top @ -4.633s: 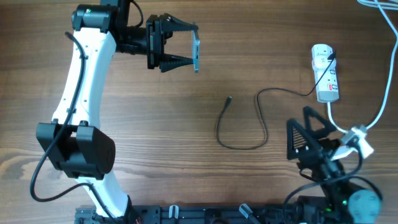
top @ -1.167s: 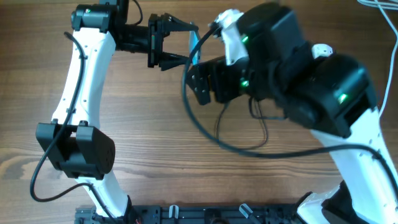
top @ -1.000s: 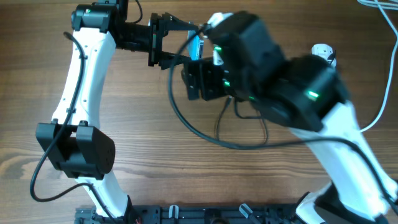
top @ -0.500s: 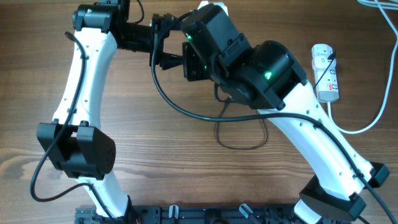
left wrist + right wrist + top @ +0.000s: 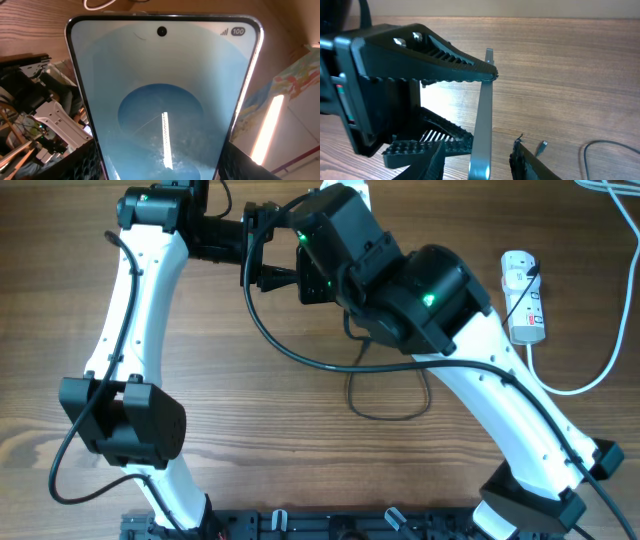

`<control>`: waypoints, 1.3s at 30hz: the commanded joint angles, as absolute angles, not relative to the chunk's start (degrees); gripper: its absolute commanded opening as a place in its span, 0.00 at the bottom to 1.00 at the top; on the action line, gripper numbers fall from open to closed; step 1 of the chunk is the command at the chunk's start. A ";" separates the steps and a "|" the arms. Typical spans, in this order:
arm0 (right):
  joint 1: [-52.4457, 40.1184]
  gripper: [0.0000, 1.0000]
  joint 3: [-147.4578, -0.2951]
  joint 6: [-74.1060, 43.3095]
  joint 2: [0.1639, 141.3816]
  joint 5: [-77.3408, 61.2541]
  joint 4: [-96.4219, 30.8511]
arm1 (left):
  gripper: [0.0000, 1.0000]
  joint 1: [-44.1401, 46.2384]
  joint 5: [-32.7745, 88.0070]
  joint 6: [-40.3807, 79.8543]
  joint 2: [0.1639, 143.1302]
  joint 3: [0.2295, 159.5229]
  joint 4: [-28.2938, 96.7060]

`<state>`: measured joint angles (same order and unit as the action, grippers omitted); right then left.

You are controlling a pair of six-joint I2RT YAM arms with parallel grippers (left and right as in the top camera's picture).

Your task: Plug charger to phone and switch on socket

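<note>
Looks like pre-plug stage: left claw (image 5: 481,106) is clamped on the phone (image 5: 162,100), holding it edge-on above the tabletop (image 5: 250,430), right claw (image 5: 479,152) is partly open, closing and still empty beside it, so next it probably needs to grab the charger (image 5: 390,412) lying below.

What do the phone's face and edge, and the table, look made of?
The phone has a face that looks like glossy glass, carrying a sharp bright reflection. Its edge looks like silvery metal, possibly coated plastic. The table looks like matte wood or laminate, with visible grain.
</note>
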<state>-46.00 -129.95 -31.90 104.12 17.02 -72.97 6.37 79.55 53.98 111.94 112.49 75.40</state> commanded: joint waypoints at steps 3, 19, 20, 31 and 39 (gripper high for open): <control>-46.11 0.43 -130.54 -31.66 105.43 18.46 -72.38 | 0.66 6.52 82.78 54.26 110.26 113.36 74.19; -46.11 0.33 -130.54 -31.55 105.45 19.27 -71.29 | 0.66 6.52 82.87 54.48 110.26 113.36 72.62; -46.11 0.33 -130.54 -31.53 105.45 19.31 -71.29 | 0.66 6.52 82.87 54.48 110.26 113.36 72.62; -46.11 0.19 -130.54 -31.51 105.45 19.70 -71.07 | 0.67 6.52 82.89 54.48 110.26 113.36 72.62; -46.11 0.05 -130.54 -32.29 105.45 19.66 -70.74 | 0.69 6.52 83.33 54.48 110.26 113.36 72.62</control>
